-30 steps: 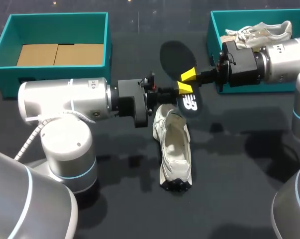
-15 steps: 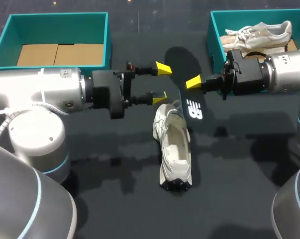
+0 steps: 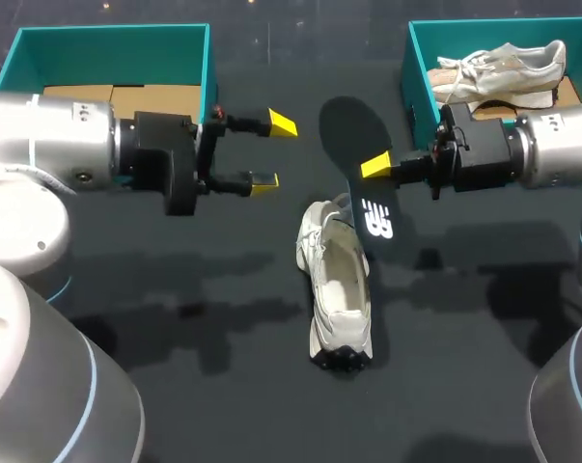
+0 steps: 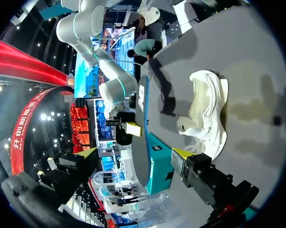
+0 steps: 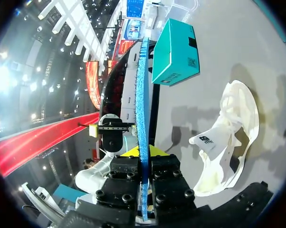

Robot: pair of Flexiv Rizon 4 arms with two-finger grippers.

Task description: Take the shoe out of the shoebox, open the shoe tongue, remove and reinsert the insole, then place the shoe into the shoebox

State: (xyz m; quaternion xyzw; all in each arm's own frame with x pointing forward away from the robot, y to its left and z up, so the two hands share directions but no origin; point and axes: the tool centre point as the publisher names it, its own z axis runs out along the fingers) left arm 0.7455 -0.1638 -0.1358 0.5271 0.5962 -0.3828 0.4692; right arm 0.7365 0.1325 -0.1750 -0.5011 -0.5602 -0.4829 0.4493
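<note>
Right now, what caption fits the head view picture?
The right gripper holds the black insole up near the white shoe; left gripper hangs open.

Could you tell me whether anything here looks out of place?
Only the black insole: it is outside the white shoe, clamped in the right gripper beside it. Otherwise nothing stands out.

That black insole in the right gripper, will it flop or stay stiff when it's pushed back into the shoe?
Probably fairly stiff: pinched along one edge by the right gripper, the insole runs nearly straight, without drooping. It looks very thin edge-on, so it is likely light, and it may buckle if pushed hard into the shoe.
</note>
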